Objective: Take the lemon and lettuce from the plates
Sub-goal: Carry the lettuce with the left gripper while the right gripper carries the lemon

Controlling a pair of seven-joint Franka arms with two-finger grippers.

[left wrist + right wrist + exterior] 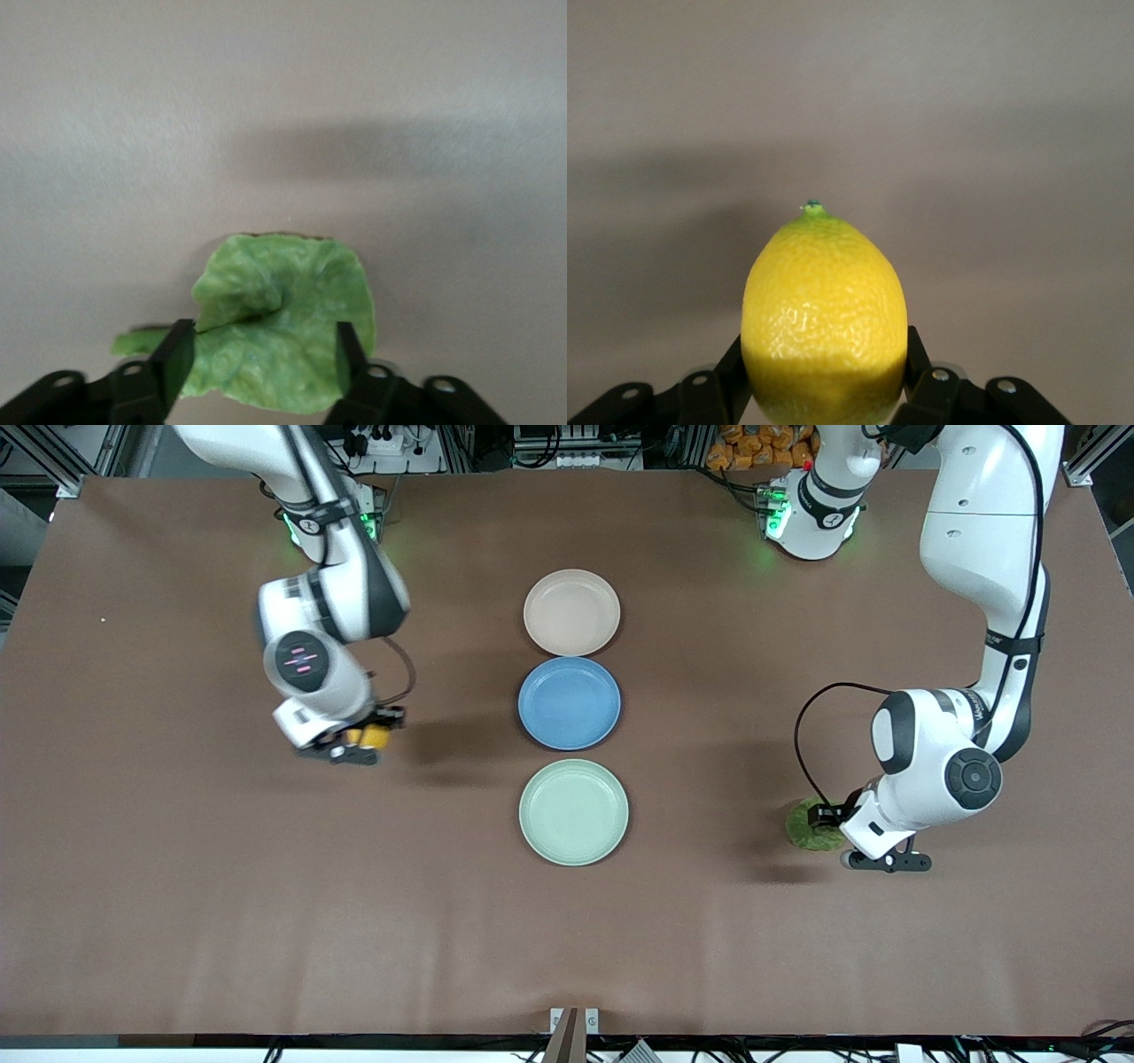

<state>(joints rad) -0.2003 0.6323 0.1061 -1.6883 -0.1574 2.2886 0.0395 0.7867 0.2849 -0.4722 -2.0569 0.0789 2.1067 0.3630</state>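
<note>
Right tool point(361, 746): closed on the lemon point(374, 737), over bare bench point(177, 886) toward the right arm's end, well apart from the plates.
Left tool point(828, 837): fingers point(177, 359) open above the lettuce point(812, 825), low over the bench toward the left arm's end.
Lettuce: crinkled green leaf, loose below the two open fingers.
Plates: beige-pink plate point(571, 612), blue plate point(569, 703) and mint plate point(573, 811) in a row mid-bench; mint is nearest the front camera, beige-pink farthest.

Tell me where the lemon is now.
The lemon sits clamped in the right gripper over bare table toward the right arm's end, off the beige plate.
</note>
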